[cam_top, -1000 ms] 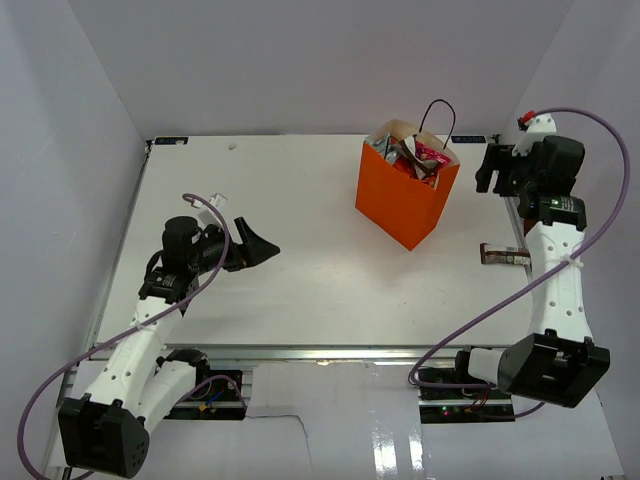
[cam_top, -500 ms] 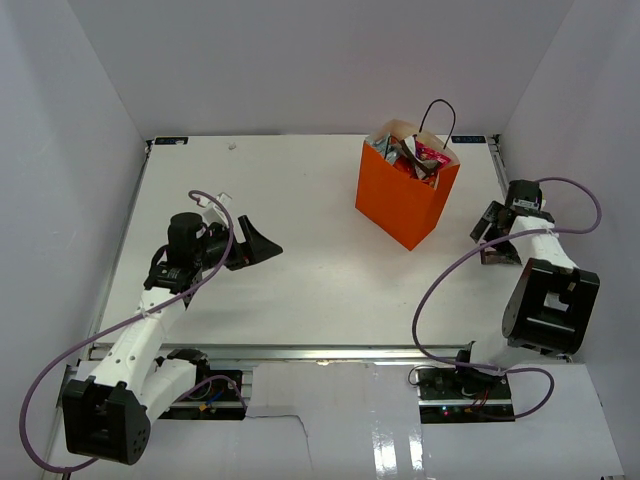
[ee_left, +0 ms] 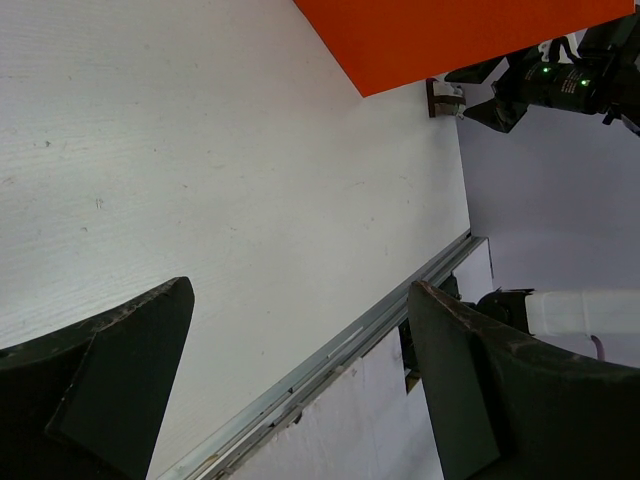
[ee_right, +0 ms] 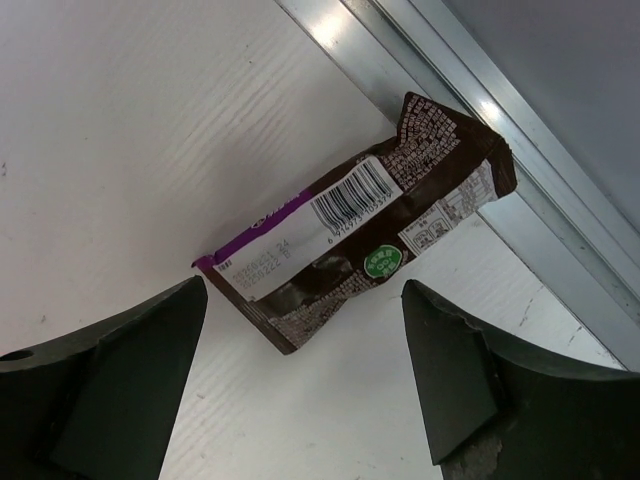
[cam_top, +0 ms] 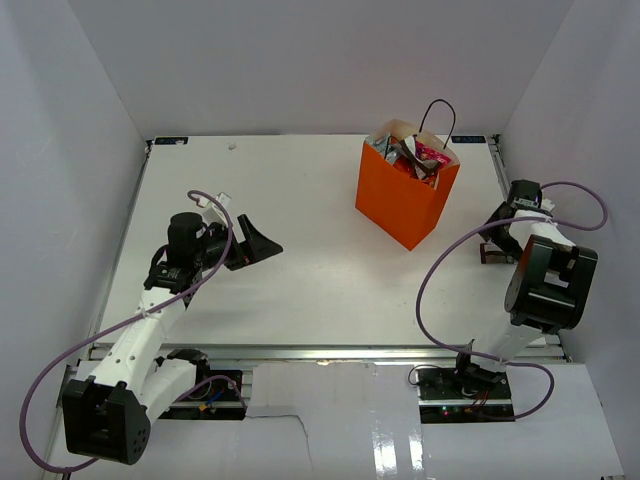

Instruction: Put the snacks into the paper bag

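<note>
**Right gripper** (ee_right: 302, 300): fingers spread wide, gripping nothing.
- Its wrist view shows the candy bar (ee_right: 360, 235) lying flat on the table (ee_right: 120, 130), slantwise just ahead of the gap between the two fingertips. As far as this view shows, it touches neither.
- The wrapper is dark brown, with a barcode, a purple strip and a small green round mark.
- Beyond the bar's far end runs the metal rail (ee_right: 450, 90) of the table edge.
- The top view gives only a dark sliver of the bar under the folded arm, and none of the print.

**Left gripper** (ee_left: 300, 300): fingers apart, empty, over bare table.
- Far ahead of its tips, its wrist view shows the lower wall of the paper bag (ee_left: 450, 30).
- Past the bag's corner, one end of the bar shows, with the right gripper just beside it.
- The bag's mouth is out of this view.

**Paper bag**: orange and upright, well ahead of the left gripper and near the right one.
- Only the top view looks into it. A pink packet (cam_top: 430, 152) sits at the mouth among other wrappers that cannot be told apart.
</note>
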